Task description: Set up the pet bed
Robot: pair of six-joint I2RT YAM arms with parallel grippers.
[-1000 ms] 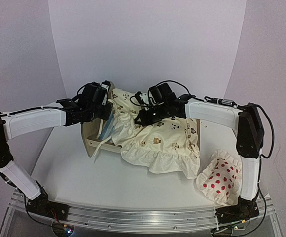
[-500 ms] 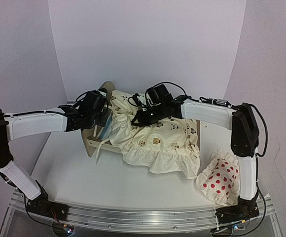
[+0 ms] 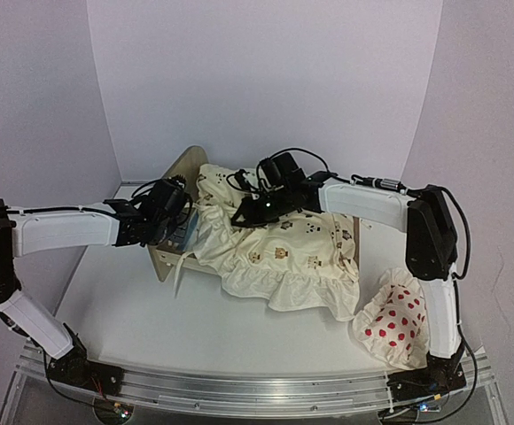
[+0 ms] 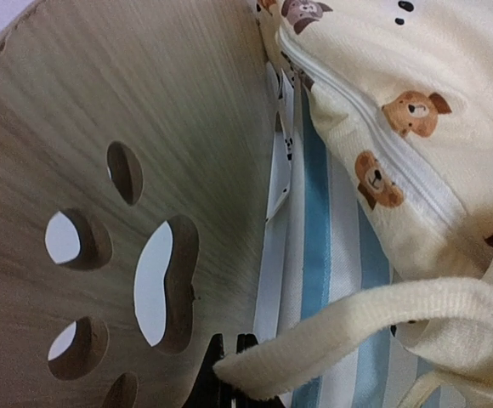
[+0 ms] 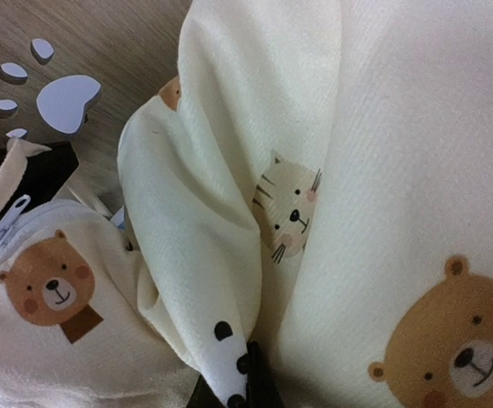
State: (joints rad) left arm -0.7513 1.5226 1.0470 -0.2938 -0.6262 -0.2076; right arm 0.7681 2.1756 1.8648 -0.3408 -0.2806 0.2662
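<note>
laying the cushion (image 3: pixel 292 252) half over the pet bed (image 3: pixel 177 173): right fingers (image 5: pixel 262 387) pinch it, left fingers (image 4: pixel 208 382) closed; pillow (image 3: pixel 399 323) not in yet.

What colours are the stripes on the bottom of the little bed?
Blue and white; the striped base shows best in the left wrist view.

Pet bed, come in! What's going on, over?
Left gripper shut, cushion tie at its tips. Right gripper shut on cushion. Pet bed upright, cushion spilling over its near side. Pillow outside the bed.
</note>
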